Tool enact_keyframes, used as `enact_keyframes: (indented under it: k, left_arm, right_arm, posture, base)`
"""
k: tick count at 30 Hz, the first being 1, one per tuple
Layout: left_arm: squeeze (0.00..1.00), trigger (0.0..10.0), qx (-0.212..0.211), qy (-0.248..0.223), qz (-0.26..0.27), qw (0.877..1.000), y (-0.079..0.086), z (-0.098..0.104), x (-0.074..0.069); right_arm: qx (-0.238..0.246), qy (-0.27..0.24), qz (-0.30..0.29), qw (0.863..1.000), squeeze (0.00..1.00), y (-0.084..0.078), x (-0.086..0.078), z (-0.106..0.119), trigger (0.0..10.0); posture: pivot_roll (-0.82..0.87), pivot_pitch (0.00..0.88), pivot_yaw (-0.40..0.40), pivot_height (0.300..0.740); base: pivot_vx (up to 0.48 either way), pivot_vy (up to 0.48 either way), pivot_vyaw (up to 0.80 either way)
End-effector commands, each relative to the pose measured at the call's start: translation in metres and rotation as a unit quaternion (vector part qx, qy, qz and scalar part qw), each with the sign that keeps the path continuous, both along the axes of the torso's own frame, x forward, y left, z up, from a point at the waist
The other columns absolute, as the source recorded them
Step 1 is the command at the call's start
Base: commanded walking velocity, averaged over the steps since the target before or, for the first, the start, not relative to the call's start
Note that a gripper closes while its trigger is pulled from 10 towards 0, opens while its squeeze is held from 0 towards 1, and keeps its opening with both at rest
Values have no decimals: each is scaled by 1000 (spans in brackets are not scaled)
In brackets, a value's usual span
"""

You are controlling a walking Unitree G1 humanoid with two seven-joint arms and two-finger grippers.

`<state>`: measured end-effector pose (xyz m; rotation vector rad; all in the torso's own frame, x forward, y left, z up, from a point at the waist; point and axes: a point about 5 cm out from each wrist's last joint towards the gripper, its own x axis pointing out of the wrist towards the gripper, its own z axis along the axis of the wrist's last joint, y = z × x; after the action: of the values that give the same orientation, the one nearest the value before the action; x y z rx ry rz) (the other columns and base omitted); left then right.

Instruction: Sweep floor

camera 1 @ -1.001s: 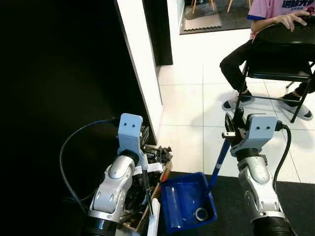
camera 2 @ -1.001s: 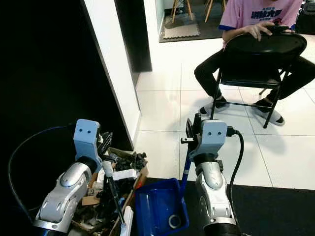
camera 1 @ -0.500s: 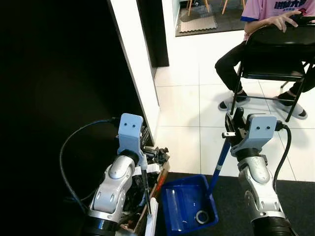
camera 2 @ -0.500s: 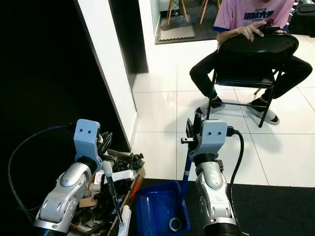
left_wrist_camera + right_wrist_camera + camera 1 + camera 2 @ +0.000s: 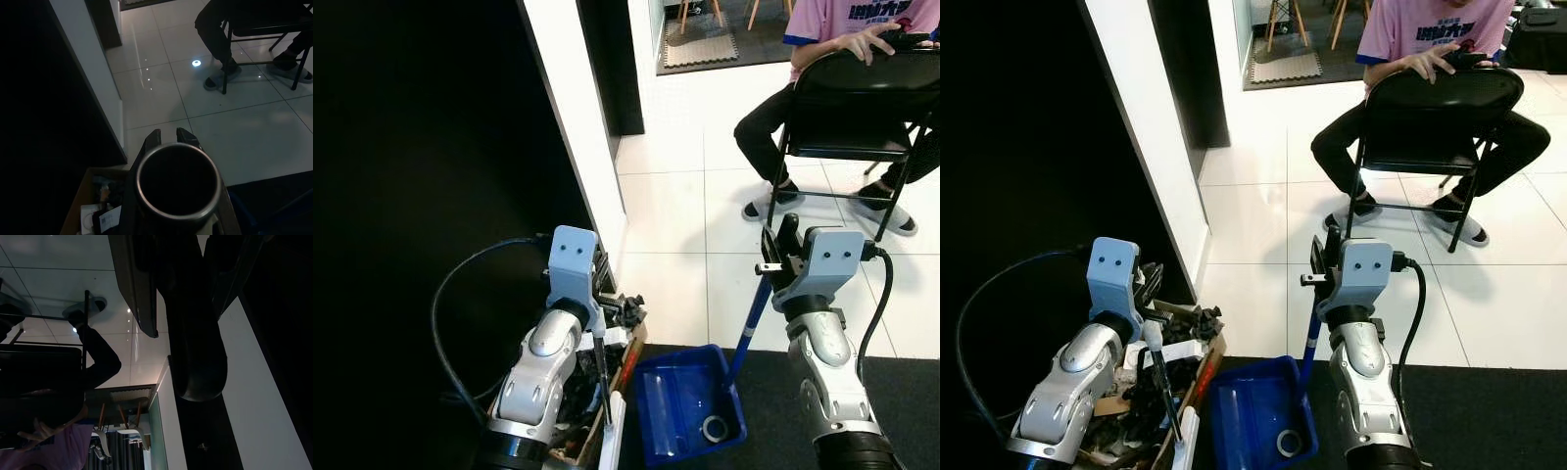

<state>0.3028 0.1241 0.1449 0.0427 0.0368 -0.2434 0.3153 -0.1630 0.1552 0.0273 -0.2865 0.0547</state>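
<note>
our left gripper (image 5: 1148,294) hugs a brush handle (image 5: 1161,380) over a box (image 5: 1197,384) full of junk. beside it our blue dustpan (image 5: 685,403) has a small ring (image 5: 713,427) inside. our right gripper (image 5: 775,247) grips its blue handle (image 5: 749,321), pan below.

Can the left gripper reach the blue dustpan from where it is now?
Probably not yet: the left gripper is shut on a dark handle, and the blue dustpan lies beside it on the dark mat, already held by the right gripper.
</note>
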Motion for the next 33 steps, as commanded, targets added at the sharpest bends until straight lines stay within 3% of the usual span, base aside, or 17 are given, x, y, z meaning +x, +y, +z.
enact_keyframes:
  k: [1,33]
  left_arm:
    - [0,10000,11,-5,7,1000,3,2,0]
    - [0,10000,-1,5,2,1000,1,0,2]
  right_arm:
    - [3,-9,7,1000,0,5,0,2,10000]
    - [-5,-2,-7,1000,0,0,0,-1,10000]
  posture:
    - [-70,111,126,740]
    - [-71,112,128,740]
  base:
    - [0,0,0]
    - [0,0,0]
